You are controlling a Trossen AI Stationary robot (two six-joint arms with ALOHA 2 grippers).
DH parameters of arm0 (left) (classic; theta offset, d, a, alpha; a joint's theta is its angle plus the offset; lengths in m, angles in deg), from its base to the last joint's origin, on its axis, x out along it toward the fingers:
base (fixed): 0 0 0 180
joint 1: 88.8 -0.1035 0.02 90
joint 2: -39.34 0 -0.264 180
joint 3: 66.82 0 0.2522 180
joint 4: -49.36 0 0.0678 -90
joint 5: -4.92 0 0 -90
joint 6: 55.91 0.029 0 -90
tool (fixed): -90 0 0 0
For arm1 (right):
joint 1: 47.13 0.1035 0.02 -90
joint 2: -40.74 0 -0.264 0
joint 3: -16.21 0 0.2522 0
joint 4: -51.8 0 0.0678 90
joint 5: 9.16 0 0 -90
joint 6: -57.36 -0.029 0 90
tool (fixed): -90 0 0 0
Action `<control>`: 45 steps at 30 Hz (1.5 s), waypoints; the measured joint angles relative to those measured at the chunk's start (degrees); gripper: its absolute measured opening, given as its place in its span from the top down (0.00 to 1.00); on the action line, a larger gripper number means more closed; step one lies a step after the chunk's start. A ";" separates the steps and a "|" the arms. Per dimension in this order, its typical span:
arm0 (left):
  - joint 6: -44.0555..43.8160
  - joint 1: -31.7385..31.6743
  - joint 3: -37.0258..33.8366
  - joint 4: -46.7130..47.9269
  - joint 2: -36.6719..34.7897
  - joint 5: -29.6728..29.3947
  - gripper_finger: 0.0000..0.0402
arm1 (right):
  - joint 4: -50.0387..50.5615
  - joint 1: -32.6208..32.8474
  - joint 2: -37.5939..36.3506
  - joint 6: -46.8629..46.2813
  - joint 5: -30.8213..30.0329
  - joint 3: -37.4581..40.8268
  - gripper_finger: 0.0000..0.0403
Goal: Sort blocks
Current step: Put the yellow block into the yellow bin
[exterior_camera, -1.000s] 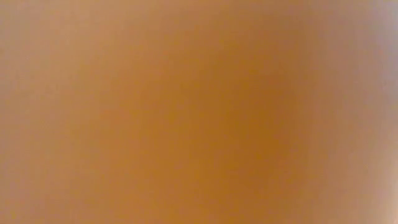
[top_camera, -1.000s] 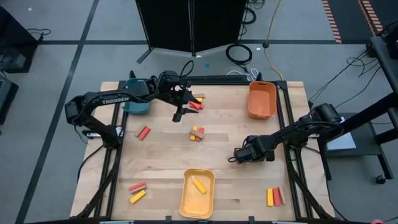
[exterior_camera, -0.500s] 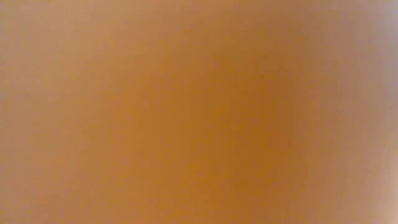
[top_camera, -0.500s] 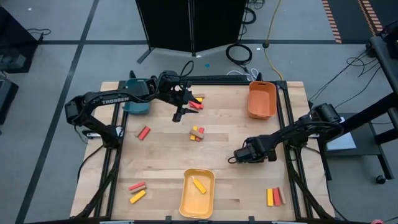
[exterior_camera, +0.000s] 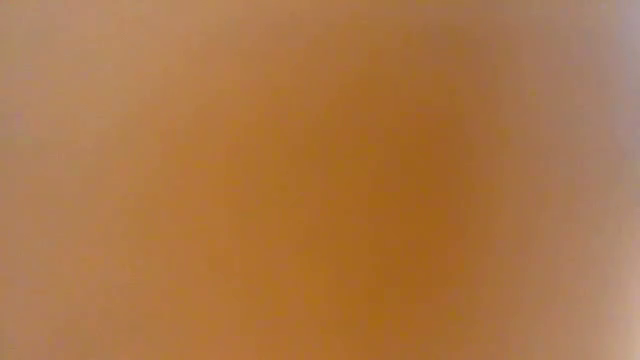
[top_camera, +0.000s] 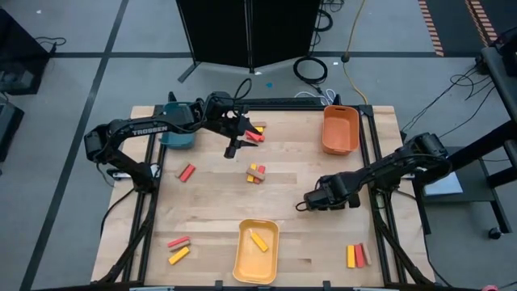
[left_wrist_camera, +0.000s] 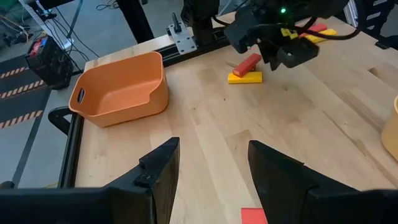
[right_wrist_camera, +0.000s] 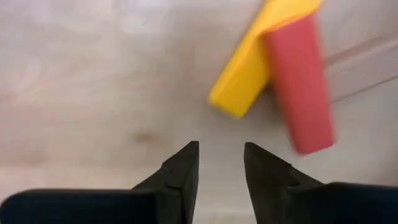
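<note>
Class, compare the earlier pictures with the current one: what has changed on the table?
Only the right arm shifted very slightly; the right end effector stays low over bare tabletop. The left end effector, blocks and trays kept their places; nothing was grasped or released.

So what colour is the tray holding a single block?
The tray is yellow; high view shows it best.

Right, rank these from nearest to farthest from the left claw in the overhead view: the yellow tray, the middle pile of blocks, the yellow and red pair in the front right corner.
From the left claw:
1. Middle pile of blocks, table centre, just past the claw.
2. Yellow tray, at the front edge, midway along.
3. Yellow and red pair, front right corner, on the right arm's side.
</note>
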 joint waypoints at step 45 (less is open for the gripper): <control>2.17 -6.65 0.00 1.19 -0.35 20.69 0.54 | -10.66 -1.98 0.23 -2.17 -7.78 5.66 0.91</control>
